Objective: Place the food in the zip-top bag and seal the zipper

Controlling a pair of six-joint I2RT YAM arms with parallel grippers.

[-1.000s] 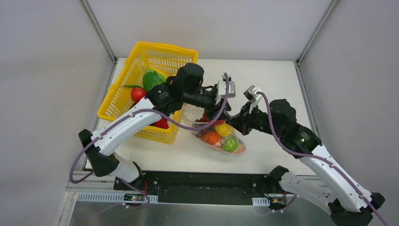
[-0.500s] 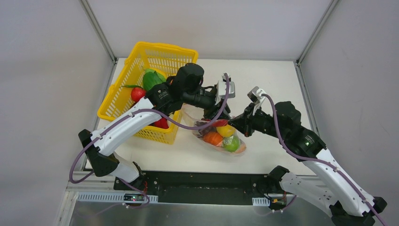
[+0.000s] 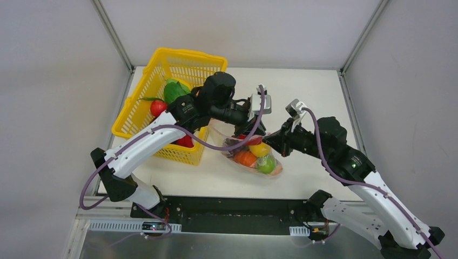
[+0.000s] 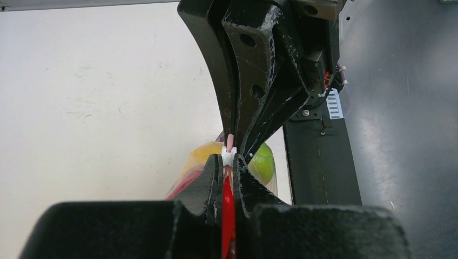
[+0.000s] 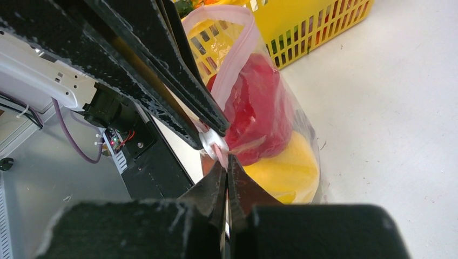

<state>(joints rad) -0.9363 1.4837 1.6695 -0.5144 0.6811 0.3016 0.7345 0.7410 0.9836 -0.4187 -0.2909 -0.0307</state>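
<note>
The zip-top bag (image 3: 254, 157) hangs between both arms, holding food: a red pepper (image 5: 259, 108), a yellow lemon (image 5: 286, 172), an orange (image 3: 244, 157) and a green apple (image 3: 265, 164). Its pink zipper (image 5: 237, 48) arches up in a loop, so the mouth gapes at the far end. My left gripper (image 4: 229, 162) is shut on the zipper's white slider (image 5: 211, 141). Facing it tip to tip, my right gripper (image 5: 226, 162) is shut on the zipper's pink end tab. In the top view the left gripper (image 3: 254, 133) and right gripper (image 3: 269, 142) meet above the bag.
A yellow mesh basket (image 3: 162, 67) stands at the back left, with leafy greens (image 3: 175, 90) and a red fruit (image 3: 158, 107) inside. The left arm reaches across its near right corner. The black base rail (image 3: 237, 213) runs along the table's near edge.
My left gripper has closed onto the zipper's slider. The right arm pulled back a little to the right early on, then held still, shut on the end tab.
</note>
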